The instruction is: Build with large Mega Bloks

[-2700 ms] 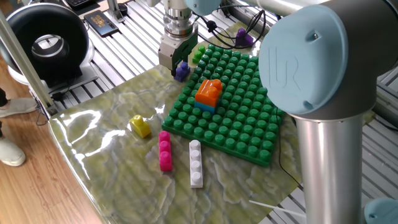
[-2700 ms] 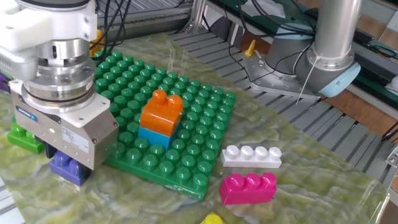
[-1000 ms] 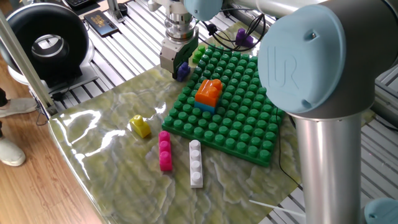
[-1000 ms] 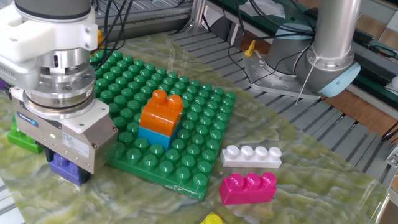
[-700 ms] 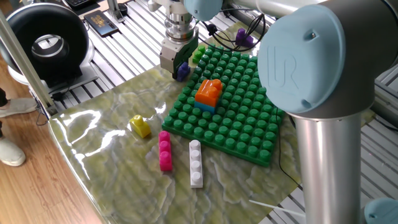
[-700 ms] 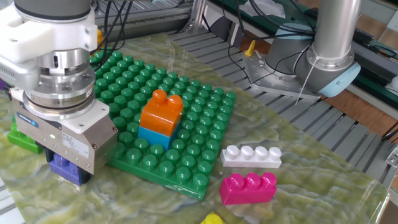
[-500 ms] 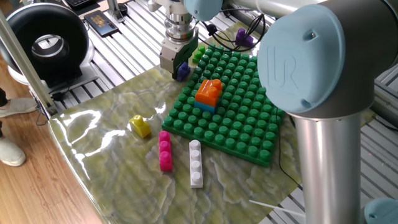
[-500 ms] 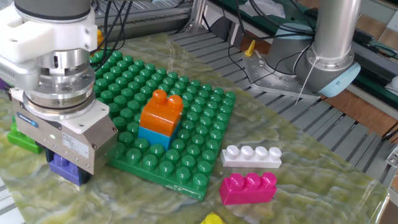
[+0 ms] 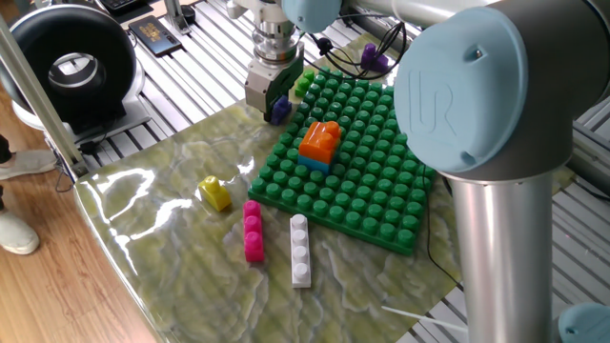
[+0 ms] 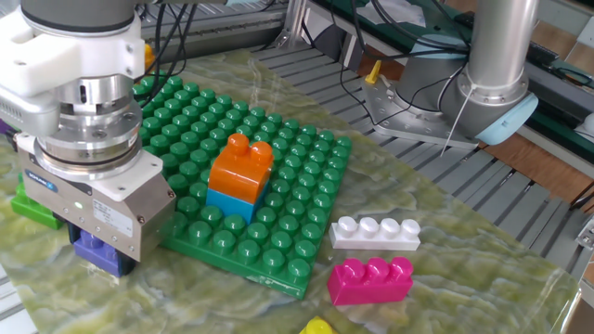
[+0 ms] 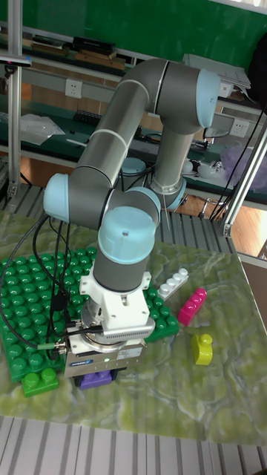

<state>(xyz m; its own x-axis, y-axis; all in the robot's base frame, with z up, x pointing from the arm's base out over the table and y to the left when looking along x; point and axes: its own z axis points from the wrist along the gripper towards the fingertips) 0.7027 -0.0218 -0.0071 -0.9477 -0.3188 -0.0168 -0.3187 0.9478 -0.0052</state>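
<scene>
Item: purple Mega Blok [image 10: 96, 249], on tabletop [image 10: 445, 232] just off corner of green baseplate [image 10: 306, 186], beside lime block [image 10: 35, 208]. My fingers [image 10: 102, 255] down around it; whether clamped, cannot tell.
Item: orange-on-light-blue stack [image 10: 239, 174], mid-baseplate.
Items: white brick [image 10: 375, 232], pink brick [image 10: 370, 280], yellow block [image 9: 215, 193], loose near opposite edge.
Step, my judgement: pickup of purple. Next: firm grip, straight lift, carry to stack.

Stacked bricks [image 10: 239, 176] on baseplate [image 10: 297, 218]
</scene>
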